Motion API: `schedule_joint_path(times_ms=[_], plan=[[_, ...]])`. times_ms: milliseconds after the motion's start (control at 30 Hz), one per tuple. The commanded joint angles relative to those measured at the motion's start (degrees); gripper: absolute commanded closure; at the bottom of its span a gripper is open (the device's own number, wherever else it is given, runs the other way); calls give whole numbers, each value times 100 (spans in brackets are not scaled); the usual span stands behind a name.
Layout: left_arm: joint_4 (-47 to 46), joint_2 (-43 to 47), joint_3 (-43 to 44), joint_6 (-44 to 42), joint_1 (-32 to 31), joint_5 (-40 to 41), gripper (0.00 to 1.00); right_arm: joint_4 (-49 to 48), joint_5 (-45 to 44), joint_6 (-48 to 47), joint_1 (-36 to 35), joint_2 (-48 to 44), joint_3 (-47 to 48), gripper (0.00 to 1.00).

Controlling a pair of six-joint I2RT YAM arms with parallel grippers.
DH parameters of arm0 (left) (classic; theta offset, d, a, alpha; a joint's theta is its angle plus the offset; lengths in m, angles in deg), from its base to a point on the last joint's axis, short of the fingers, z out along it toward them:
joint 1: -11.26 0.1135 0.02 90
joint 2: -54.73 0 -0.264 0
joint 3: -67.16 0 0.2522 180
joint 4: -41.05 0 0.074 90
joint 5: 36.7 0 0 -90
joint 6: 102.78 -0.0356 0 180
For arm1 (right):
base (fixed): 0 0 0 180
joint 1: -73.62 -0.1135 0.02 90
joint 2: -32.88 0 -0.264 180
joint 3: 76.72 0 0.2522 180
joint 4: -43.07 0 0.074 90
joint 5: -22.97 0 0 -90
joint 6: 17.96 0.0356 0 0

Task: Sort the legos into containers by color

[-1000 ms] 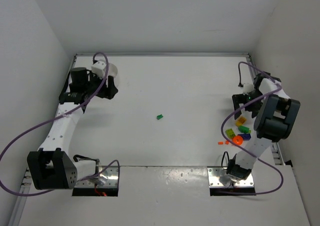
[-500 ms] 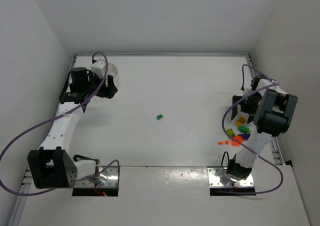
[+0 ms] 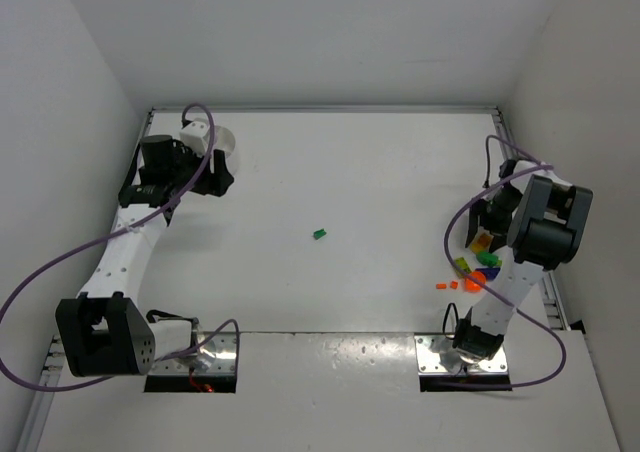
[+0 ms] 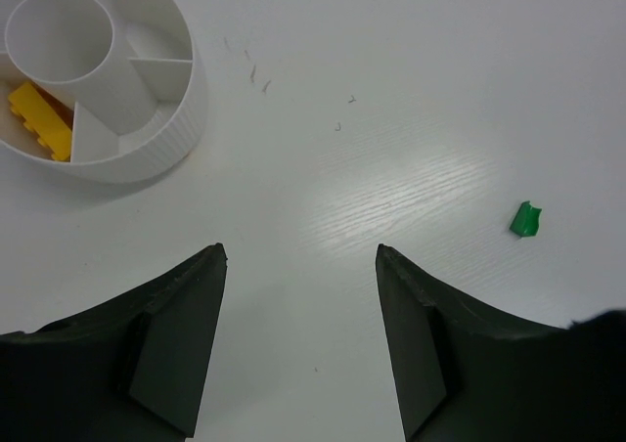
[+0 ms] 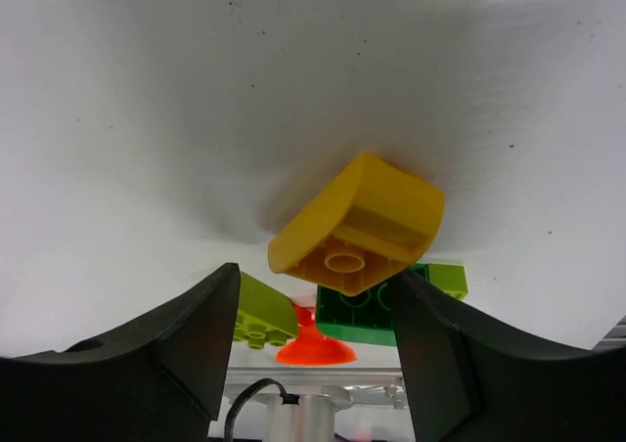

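**Reaching for yellow**

The step in hand looks like a pick from the pile (image 3: 475, 267) at the 3 o'clock edge of the table (image 3: 380, 172). The right gripper (image 5: 311, 315) hangs spread with nothing in it. The yellow brick (image 5: 362, 222) lies tipped just ahead of the gap, at 12 o'clock in the wrist view, with a green brick (image 5: 357, 310) close at its 6 o'clock. Next the gripper probably has to advance and close on the yellow brick alone. The dish (image 4: 147, 154) sits well apart at the table's 10 o'clock, a yellow piece (image 4: 37, 119) in one section — the left gripper (image 4: 298, 305) hovers open beside it.
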Motion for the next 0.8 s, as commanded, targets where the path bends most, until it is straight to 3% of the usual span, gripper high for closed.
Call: schedule_joint_path(times_ms=[0, 200, 433, 767], plan=[[-240, -9, -8, 31, 58, -15, 32, 21, -86, 248, 28, 137, -23, 39], [-240, -9, -61, 31, 110, -15, 32, -32, 19, 310, 28, 261, -23, 53], [-240, -61, -61, 83, 110, -68, 32, -287, 283, -32, -138, 261, 30, 53], [-240, -62, -61, 31, 110, -314, 32, -620, 389, -1772, -726, 217, 39, 44]])
